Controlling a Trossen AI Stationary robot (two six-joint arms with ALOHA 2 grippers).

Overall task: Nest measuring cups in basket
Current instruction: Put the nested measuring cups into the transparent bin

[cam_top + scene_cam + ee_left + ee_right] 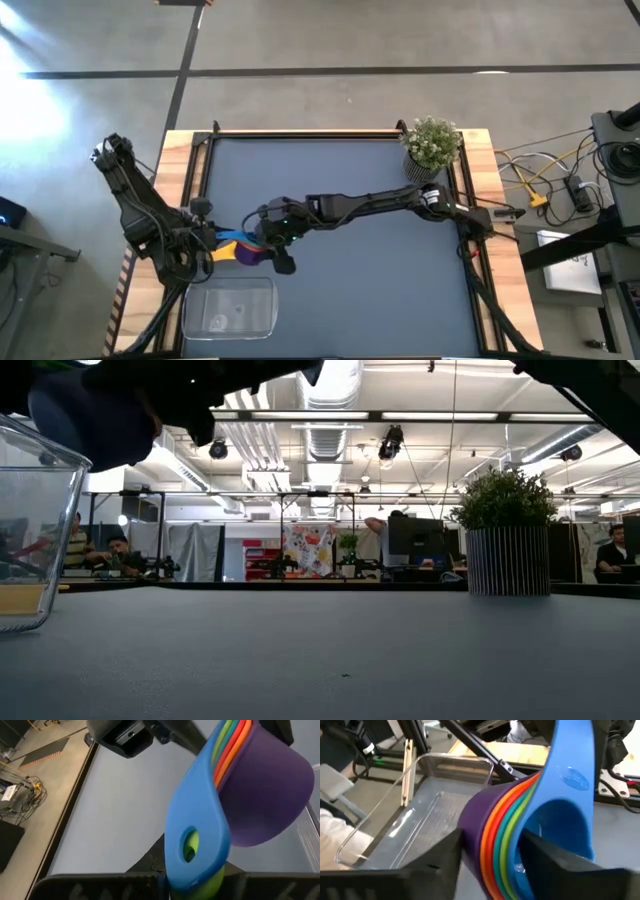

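The left gripper (215,247) is clamped on the handles of the nested measuring cups (235,795), held above the bench (380,270) near the basket (230,308). The right gripper (490,855) has its jaws spread around the stack's purple outer cup (475,820); whether they touch it is unclear.

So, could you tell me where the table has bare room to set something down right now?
The dark mat is bare across its middle and right side, from the potted plant to the near edge. The clear basket looks empty. It is crowded at the left, just above the basket, where the left gripper and right gripper meet around the nested measuring cups.
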